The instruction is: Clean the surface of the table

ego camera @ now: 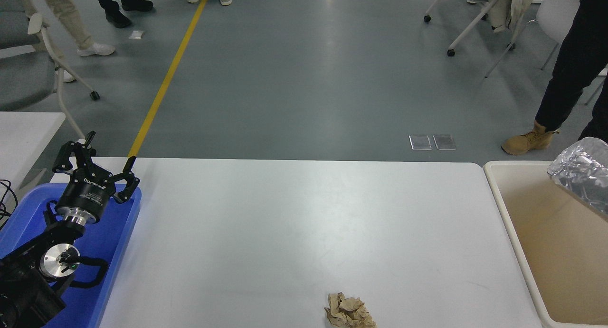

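The table surface [285, 223] is spanning the view's middle. A crumpled paper ball [349, 311] is lying at its near edge, well away from the bin [510, 223]. The left gripper [97, 164] is parked, fingers spread. The ball should be gripped centrally and released over the bin.

The crumpled brown paper [349, 311] is cut by the bottom edge; the silver foil bundle [582, 173] and beige bin [510, 214] run off the right.

1. A glossy grey-green floor [304, 81] with soft glare carries a diagonal yellow tape line [166, 79].
2. White-framed wheeled chairs [479, 19] stand far right; a grey padded chair [28, 71] stands left.
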Robot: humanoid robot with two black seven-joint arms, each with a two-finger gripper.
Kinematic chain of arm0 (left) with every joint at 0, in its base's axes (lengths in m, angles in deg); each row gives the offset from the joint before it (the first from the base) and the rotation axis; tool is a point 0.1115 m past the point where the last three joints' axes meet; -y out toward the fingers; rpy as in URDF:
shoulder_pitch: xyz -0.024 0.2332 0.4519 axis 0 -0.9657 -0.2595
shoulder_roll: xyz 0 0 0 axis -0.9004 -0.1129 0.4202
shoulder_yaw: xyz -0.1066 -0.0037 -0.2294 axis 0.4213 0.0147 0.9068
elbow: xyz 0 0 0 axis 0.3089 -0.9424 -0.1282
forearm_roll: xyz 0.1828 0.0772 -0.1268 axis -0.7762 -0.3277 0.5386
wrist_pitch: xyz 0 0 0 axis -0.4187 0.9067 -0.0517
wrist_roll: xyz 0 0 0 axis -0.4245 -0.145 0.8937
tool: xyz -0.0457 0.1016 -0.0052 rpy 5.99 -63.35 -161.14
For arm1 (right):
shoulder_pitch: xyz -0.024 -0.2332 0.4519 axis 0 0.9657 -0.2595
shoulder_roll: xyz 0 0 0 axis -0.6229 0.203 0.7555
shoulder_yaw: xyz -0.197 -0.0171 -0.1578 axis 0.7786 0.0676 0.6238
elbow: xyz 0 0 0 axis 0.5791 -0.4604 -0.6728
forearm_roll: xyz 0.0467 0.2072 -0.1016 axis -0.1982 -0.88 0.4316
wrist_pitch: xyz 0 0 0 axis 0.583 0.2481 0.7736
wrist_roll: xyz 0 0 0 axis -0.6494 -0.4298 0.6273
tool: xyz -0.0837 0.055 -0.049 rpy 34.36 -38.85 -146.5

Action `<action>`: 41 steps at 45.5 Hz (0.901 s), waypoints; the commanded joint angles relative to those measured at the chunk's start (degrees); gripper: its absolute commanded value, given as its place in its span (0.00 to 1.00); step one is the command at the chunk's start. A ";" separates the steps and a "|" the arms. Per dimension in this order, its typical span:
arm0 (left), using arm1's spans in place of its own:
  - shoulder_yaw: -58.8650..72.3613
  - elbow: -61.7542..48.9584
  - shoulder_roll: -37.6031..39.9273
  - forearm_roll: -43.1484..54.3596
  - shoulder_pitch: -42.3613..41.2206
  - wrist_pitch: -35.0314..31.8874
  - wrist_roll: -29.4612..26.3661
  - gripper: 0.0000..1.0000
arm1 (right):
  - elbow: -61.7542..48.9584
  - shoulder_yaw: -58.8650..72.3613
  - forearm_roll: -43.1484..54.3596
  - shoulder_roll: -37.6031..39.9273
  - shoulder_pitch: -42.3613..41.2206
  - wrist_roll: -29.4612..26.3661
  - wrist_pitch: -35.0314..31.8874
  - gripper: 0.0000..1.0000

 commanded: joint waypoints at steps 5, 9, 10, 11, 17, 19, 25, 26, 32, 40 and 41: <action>0.00 -0.01 -0.01 0.00 0.00 0.05 0.00 1.00 | -0.16 -5.68 -0.17 -3.18 2.83 -6.93 1.99 0.00; 0.00 -0.01 -0.01 0.00 0.00 -0.03 0.00 1.00 | -0.25 -6.91 -0.61 -3.53 3.01 -9.39 2.96 0.00; 0.00 -0.01 -0.01 0.00 0.00 0.05 0.00 1.00 | -0.16 -7.09 -0.61 -3.53 3.09 -10.09 3.22 0.00; 0.00 0.08 0.07 0.00 0.00 -0.03 0.00 1.00 | -0.25 -7.27 -0.61 -3.62 3.27 -10.71 3.40 0.00; 0.00 -0.01 -0.01 0.00 0.00 -0.03 0.00 1.00 | -0.25 -8.94 -0.61 -4.59 3.80 -15.01 4.54 0.00; 0.00 -0.01 -0.01 0.00 0.00 0.05 0.00 1.00 | -0.16 -9.38 -0.61 -4.85 4.15 -15.90 4.63 0.00; 0.00 -0.01 -0.01 0.00 0.00 0.05 0.00 1.00 | -0.25 -10.17 -0.61 -6.08 4.59 -16.69 4.80 0.00; 0.00 -0.01 -0.01 0.00 0.00 0.05 0.00 1.00 | -0.16 -10.17 -0.61 -6.34 4.59 -16.69 4.98 0.00; 0.00 -0.01 -0.01 0.00 0.00 -0.03 0.00 1.00 | -0.16 -10.17 -0.61 -8.10 4.94 -16.78 5.95 0.00; 0.00 -0.01 -0.01 0.00 0.00 -0.03 0.00 1.00 | -0.25 -10.69 -0.70 -10.21 6.08 -16.78 7.00 0.00; 0.00 -0.01 -0.01 0.00 0.00 -0.03 0.00 1.00 | -0.25 -10.96 -0.70 -10.39 6.08 -16.78 7.18 0.00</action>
